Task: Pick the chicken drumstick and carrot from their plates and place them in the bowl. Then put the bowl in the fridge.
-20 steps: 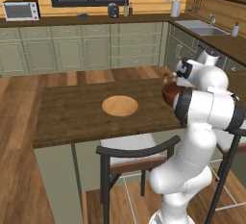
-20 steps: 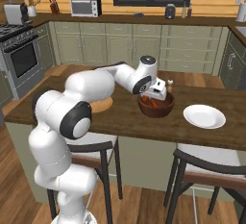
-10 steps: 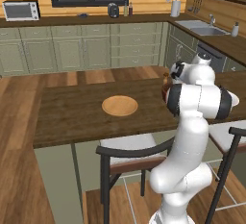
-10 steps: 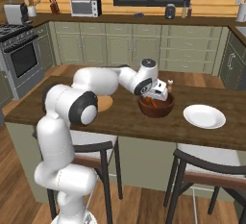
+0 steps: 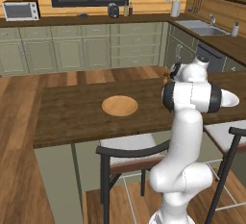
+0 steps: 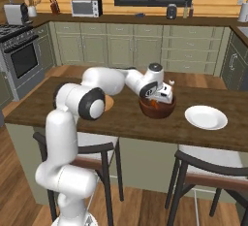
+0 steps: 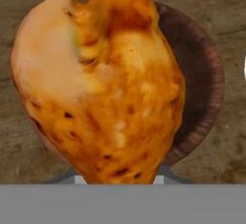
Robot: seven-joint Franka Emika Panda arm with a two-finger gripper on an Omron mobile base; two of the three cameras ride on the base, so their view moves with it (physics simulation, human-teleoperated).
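Observation:
The golden-brown chicken drumstick [image 7: 105, 83] hangs right in front of the hand camera and hides the fingertips. Behind it lies the dark reddish-brown bowl [image 7: 204, 83]. In the right base view my gripper [image 6: 161, 94] sits just over the bowl [image 6: 157, 109] on the island, shut on the drumstick. Something orange shows inside the bowl under the hand; I cannot tell if it is the carrot. The light-tan plate [image 5: 119, 105] lies bare at mid-table. The fridge is out of view.
A white plate [image 6: 206, 117] lies to the right of the bowl. Stools [image 6: 213, 164] stand along the island's near edge. My own arm [image 5: 190, 95] blocks the bowl in the left base view. Cabinets, a stove [image 6: 22, 60] and a sink counter ring the room.
The hand with the drumstick has sunk a little toward the bowl. The arm's elbow has folded in closer. Bowl and plates have stayed put.

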